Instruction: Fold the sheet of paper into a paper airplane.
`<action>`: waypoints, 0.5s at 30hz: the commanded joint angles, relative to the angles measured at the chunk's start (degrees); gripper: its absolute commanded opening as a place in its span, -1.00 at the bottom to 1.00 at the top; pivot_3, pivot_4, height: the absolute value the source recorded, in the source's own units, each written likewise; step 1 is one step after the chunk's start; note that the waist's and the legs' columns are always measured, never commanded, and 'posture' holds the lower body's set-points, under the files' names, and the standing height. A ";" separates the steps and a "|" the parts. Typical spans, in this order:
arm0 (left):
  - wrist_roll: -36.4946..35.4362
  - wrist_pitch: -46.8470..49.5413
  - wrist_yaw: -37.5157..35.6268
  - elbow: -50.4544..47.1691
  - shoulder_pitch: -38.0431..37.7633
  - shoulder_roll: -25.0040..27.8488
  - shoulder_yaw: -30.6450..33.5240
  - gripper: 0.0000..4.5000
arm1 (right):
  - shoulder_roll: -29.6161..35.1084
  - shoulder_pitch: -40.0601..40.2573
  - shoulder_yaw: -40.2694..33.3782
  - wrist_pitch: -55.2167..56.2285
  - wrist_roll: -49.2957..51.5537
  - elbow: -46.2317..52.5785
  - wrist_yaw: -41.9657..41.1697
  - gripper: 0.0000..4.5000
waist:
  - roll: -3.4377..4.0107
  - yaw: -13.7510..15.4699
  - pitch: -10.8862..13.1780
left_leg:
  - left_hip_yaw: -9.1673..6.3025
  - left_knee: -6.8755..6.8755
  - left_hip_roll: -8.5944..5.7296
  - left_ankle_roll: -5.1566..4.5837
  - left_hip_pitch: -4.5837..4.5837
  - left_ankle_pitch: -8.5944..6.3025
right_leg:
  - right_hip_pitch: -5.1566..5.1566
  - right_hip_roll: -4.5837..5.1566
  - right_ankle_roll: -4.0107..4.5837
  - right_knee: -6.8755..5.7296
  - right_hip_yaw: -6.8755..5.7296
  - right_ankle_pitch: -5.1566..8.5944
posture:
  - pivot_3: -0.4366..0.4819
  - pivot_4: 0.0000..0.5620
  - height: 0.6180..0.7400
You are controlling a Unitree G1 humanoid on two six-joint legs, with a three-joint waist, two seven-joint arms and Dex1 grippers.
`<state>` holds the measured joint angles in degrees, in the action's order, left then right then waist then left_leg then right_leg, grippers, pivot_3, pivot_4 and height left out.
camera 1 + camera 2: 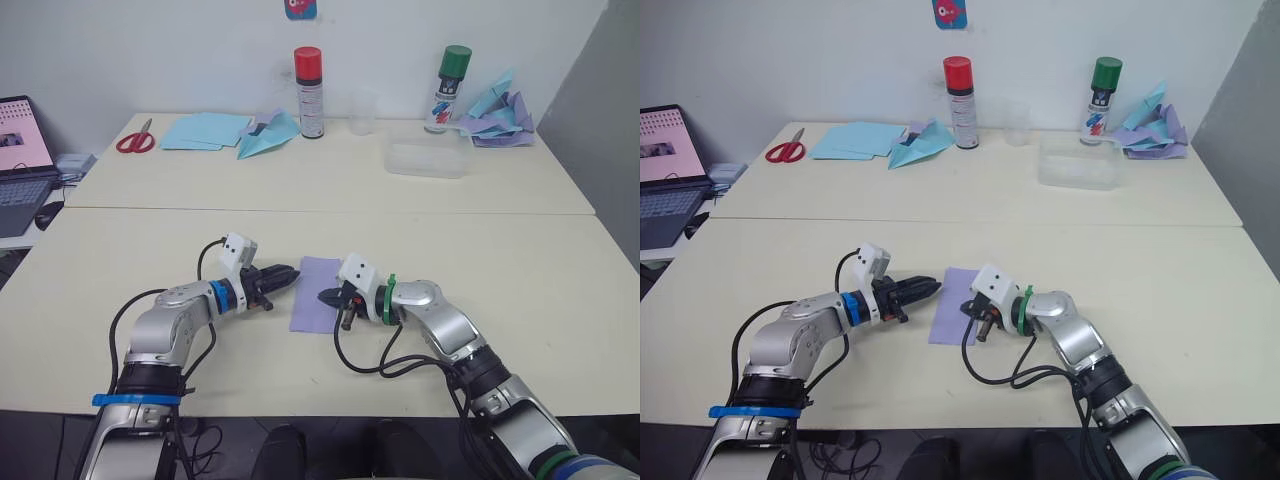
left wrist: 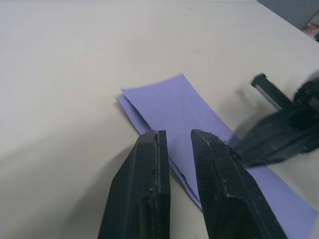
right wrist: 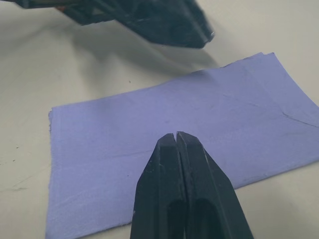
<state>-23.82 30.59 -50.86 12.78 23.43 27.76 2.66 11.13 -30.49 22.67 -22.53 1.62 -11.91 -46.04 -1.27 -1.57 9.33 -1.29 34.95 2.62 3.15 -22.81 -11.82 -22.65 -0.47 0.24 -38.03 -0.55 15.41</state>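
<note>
You're looking at the sheet of paper (image 1: 318, 293) lying flat on the near bench (image 1: 120, 260), folded into a long narrow strip, sitting about midway between the bench's front and back edges and about midway between its left and right edges. Your left gripper (image 1: 289, 273) is hovering just at the strip's left long edge, its two black fingers (image 2: 144, 184) standing slightly apart with a narrow gap showing between them, holding nothing. Your right gripper (image 1: 326, 297) is coming in from the other side, its tip sitting over the lavender surface, fingers pressed together into a single point with no paper between them; whether the tip is actually touching the sheet, you cannot tell. The two grippers are facing each other across the strip, tips near but apart. On the far bench, toward its back edge, the red scissors (image 1: 134, 139) are lying at the left, then the light blue sheets (image 1: 205, 130) and a light blue paper plane (image 1: 268, 134), a red-capped spray can (image 1: 309, 92), a clear cup (image 1: 363, 112), a clear plastic tray (image 1: 428, 158), a green-capped spray can (image 1: 446, 88) and, at the back right corner, the crumpled paper heap (image 1: 502, 115). A laptop (image 1: 22, 160) is standing off the left edge.
</note>
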 commanded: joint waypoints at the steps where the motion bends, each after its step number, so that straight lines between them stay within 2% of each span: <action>1: 0.63 -1.79 -0.65 1.52 1.64 -0.60 -0.35 -0.53 | 0.74 0.95 -0.37 -1.95 -1.01 -1.20 1.44 -1.00 | 0.00 0.01 0.00 | 0.00 0.00 0.00 0.00 0.00 0.00 | 0.00 0.00 0.00 0.00 0.00 0.00 | -0.05 -0.47 1.00; 15: 3.57 -5.06 -1.05 8.96 6.22 -3.70 -2.48 -0.53 | 0.91 1.34 -0.62 -2.50 -0.97 -0.56 1.79 -1.00 | 0.00 0.04 0.00 | -0.01 0.01 -0.01 0.00 -0.01 0.00 | 0.00 -0.01 0.00 -0.01 -0.02 0.00 | -0.05 -0.47 1.00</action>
<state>-20.58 26.68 -51.50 22.22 28.31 24.34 0.33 11.11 -30.26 22.57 -23.09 1.62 -11.40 -45.71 -1.28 -1.53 9.33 -1.30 34.96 2.61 3.15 -22.82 -11.82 -22.65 -0.49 0.24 -38.04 -0.57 15.41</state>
